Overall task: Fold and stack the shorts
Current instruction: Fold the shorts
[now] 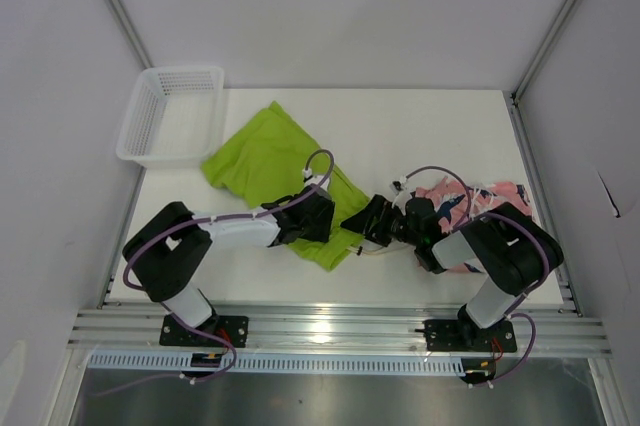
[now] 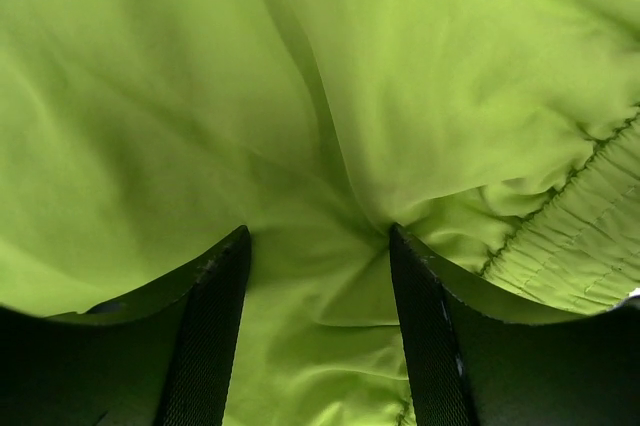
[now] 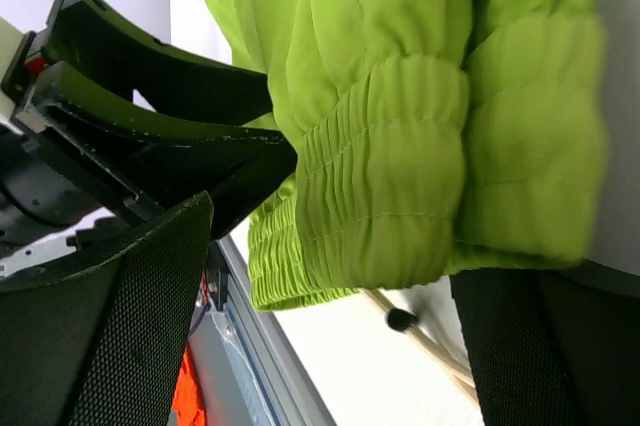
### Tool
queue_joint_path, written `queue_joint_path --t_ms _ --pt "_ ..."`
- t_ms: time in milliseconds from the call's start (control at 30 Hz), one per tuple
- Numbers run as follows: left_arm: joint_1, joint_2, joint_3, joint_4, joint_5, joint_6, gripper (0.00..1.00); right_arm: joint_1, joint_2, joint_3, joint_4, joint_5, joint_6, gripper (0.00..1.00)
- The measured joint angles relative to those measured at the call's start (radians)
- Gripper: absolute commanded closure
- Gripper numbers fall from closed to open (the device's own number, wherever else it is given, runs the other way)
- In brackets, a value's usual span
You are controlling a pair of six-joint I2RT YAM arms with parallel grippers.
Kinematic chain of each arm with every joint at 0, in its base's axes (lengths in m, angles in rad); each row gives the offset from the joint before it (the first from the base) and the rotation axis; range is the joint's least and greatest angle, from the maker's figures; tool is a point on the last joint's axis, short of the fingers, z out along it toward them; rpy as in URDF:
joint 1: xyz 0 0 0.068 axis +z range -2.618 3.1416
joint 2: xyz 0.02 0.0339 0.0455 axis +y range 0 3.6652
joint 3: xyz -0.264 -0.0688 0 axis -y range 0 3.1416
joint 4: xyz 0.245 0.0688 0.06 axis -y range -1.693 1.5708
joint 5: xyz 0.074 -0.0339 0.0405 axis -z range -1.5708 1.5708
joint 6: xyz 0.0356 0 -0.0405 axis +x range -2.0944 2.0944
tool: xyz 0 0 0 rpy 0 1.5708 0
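Observation:
The lime-green shorts [image 1: 268, 158] lie spread across the table's middle, their gathered waistband [image 3: 400, 166] at the near edge. My left gripper [image 1: 318, 218] presses down on them, jaws open, with a pinch of green cloth [image 2: 300, 76] bunched between its fingers [image 2: 215, 326]. Just to its right, my right gripper [image 1: 362, 221] is open wide, and the waistband hangs between its fingers unclamped. A white drawstring [image 3: 425, 341] with a dark tip lies on the table below it. The coral-pink printed shorts [image 1: 490, 196] lie crumpled at the right, partly hidden by the right arm.
A white mesh basket [image 1: 135, 131] stands at the table's back-left corner. The metal rail [image 1: 330, 321] of the near edge runs close under both grippers. Grey walls close in the sides and back.

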Motion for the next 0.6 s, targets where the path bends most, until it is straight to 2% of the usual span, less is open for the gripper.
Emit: queue_joint_path --t_ms 300,367,467,500,600 --pt "-0.083 0.002 -0.013 0.038 -0.066 -0.116 0.39 0.085 0.016 -0.041 0.078 0.140 0.100 0.21" --pt "-0.104 0.002 -0.013 0.034 -0.085 -0.150 0.39 0.098 0.015 -0.047 0.079 0.170 0.116 0.28" --pt "-0.125 -0.008 -0.021 0.031 -0.098 -0.200 0.38 0.108 0.002 -0.052 0.043 0.211 0.130 0.44" --pt "-0.128 -0.013 -0.025 0.030 -0.098 -0.211 0.38 0.109 -0.009 -0.053 0.020 0.220 0.131 0.54" --pt "-0.138 -0.042 -0.041 0.021 -0.093 -0.241 0.36 0.111 -0.053 -0.046 -0.105 0.247 0.121 0.70"
